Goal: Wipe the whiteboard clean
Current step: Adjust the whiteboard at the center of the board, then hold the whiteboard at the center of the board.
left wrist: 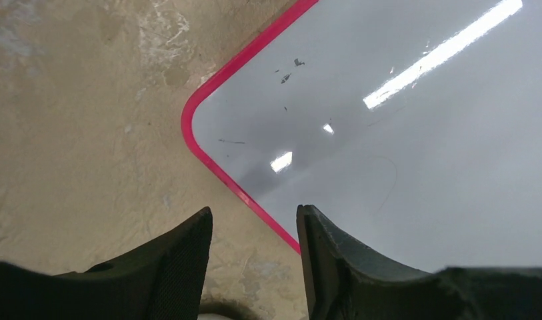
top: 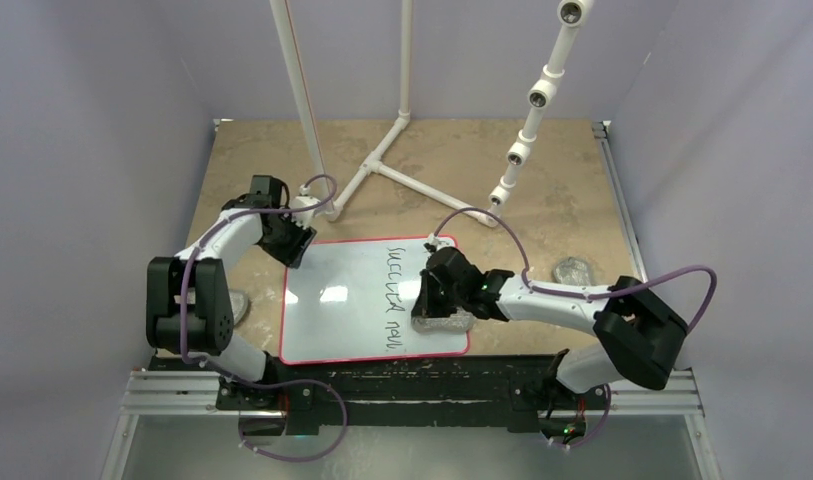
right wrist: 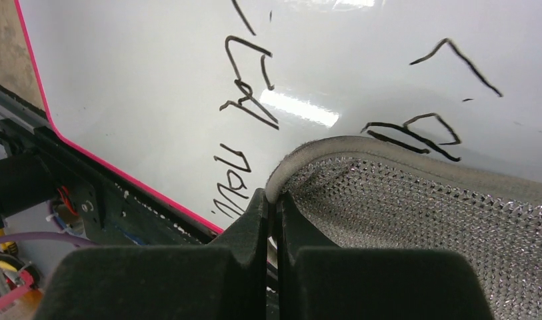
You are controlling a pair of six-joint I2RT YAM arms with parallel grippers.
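Right gripper (right wrist: 273, 200) pinched tight on edge of grey mesh pad (right wrist: 401, 200) — pad on whiteboard (right wrist: 135, 87) by black handwriting (right wrist: 248, 100). Left gripper (left wrist: 255, 213) half-open, empty, astride board's red corner edge.

Handwriting (top: 392, 290) on whiteboard (top: 332, 320): legible overhead.

On the whiteboard (top: 362, 300), near right corner: a pad (top: 447, 322). Right of the whiteboard, well apart: a second pad (top: 574, 269). Behind it: pipe frame (top: 374, 166).
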